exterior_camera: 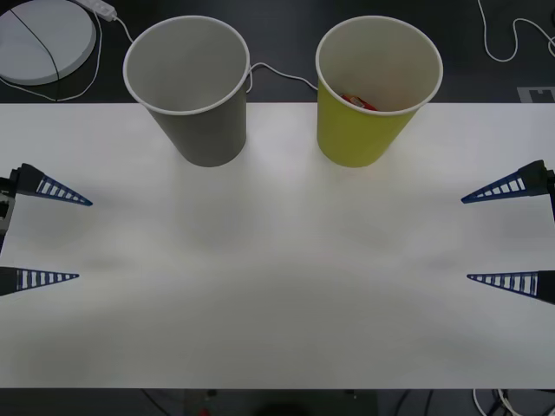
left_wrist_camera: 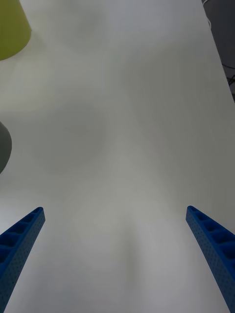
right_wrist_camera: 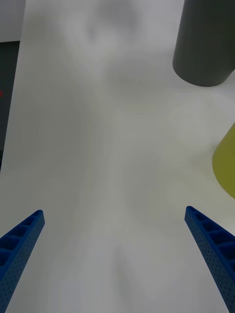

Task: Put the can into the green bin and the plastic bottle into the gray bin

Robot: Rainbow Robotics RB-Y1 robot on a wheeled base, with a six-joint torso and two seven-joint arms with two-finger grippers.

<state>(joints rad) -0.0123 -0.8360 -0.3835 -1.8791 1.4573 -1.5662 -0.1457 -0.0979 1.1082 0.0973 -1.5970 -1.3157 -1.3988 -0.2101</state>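
The gray bin [exterior_camera: 195, 113] stands upright at the table's back left, and the part of its white inside that I see is bare. To its right stands the green bin [exterior_camera: 364, 130], also upright. The red can [exterior_camera: 358, 102] lies inside it, low against the near wall. The plastic bottle is out of view. My left gripper [exterior_camera: 84, 240] is open at the table's left edge, with nothing between its fingers. At the right edge my right gripper [exterior_camera: 466, 239] is open too, holding nothing. The right wrist view shows the gray bin [right_wrist_camera: 203, 44] and the green bin [right_wrist_camera: 226, 161] beyond the open right gripper [right_wrist_camera: 113, 212].
The white table [exterior_camera: 277, 295] spreads between the two grippers. Behind it, on the dark floor, are a round white disc [exterior_camera: 43, 39] at the back left, a white cable [exterior_camera: 282, 74] between the bins and another cable [exterior_camera: 512, 43] at the back right.
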